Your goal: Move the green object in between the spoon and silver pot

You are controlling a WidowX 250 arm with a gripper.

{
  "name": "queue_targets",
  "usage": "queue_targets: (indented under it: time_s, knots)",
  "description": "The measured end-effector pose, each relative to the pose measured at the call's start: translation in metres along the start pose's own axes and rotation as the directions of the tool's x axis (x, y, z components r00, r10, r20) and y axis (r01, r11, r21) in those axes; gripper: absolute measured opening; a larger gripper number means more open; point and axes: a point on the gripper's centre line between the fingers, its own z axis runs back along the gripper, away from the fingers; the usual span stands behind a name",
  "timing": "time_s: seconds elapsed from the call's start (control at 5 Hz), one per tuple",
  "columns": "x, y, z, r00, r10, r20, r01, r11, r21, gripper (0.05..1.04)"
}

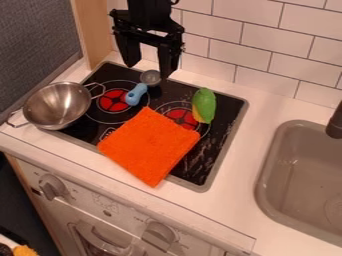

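End effector (149, 59) hangs over the rear of the stovetop (230, 112), open, its two fingers set well apart and pointing down. Green object (206, 104) (has a yellow patch on one side) lies by the right burner, touching the stovetop. Spoon (136, 94) is near the left burner: blue handle toward the front, grey scoop toward the back wall (270, 45). Silver pot (57, 105) sits at the stovetop's left edge, handles out both ways. From here the spoon is between pot and green object. Orange cloth (150, 145) is spread across the front of the stovetop. Sink (300, 175) is set into the tabletop (234, 200) on the right.
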Motion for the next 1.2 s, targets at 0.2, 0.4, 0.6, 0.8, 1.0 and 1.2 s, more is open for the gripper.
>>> queue_targets:
  time_s: [0.2, 0.4, 0.6, 0.8, 1.0, 1.2]
  knots:
    - [-0.003, 0.000, -0.010, 0.999, 0.005, -0.033, -0.005, 1.000, -0.007, 1.001]
    - [0.007, -0.016, -0.022, 0.998, -0.015, -0.062, 0.018, 0.999, 0.049, 1.001]
    - [0.020, -0.034, -0.018, 0.998, -0.053, -0.017, 0.054, 0.997, 0.046, 1.001]
    - [0.030, -0.049, -0.026, 0.998, -0.066, -0.014, 0.067, 0.996, 0.051, 1.001]
    - [0.038, -0.059, -0.045, 0.996, -0.075, -0.048, 0.077, 0.995, 0.062, 1.001]
    - [0.041, -0.060, -0.064, 0.996, -0.074, -0.057, 0.076, 0.996, 0.043, 1.001]
